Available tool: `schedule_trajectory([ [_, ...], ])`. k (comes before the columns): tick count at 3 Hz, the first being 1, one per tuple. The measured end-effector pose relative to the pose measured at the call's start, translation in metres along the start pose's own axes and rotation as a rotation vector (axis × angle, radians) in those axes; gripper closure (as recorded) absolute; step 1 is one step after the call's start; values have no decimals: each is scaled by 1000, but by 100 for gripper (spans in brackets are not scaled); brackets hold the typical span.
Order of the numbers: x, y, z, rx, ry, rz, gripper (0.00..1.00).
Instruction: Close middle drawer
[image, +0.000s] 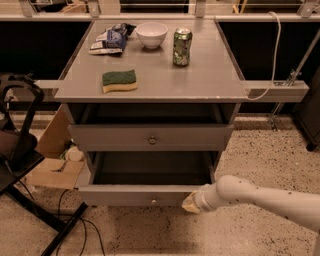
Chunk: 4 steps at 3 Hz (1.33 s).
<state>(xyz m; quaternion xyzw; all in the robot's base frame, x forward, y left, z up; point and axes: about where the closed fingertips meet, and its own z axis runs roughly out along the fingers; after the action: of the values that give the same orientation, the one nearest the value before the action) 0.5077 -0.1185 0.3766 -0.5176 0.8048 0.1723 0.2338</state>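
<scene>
The middle drawer (135, 195) is pulled out of the grey cabinet. It has a flat grey front with a small round knob (153, 201) and a shallow, empty grey box. The upper drawer (150, 137), with a bigger brassy knob, is partly open above it. The lowest drawer is out of view. My gripper (192, 203) is at the end of a white arm that comes in from the lower right. Its yellowish tip rests against the right part of the middle drawer's front.
On the cabinet top (210, 75) are a green-and-yellow sponge (119, 80), a white bowl (151, 34), a green can (182, 46) and a snack bag (109, 39). A black chair (20, 150), a cardboard box (52, 170) and floor cables (75, 220) are at the left.
</scene>
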Motion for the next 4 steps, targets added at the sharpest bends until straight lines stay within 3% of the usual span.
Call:
schedule_trajectory([
  [1, -17, -15, 4, 8, -20, -20, 100],
  [2, -62, -59, 12, 36, -72, -66, 100],
  [3, -85, -84, 12, 64, -109, -88, 100],
  [4, -85, -84, 12, 63, -109, -88, 78],
])
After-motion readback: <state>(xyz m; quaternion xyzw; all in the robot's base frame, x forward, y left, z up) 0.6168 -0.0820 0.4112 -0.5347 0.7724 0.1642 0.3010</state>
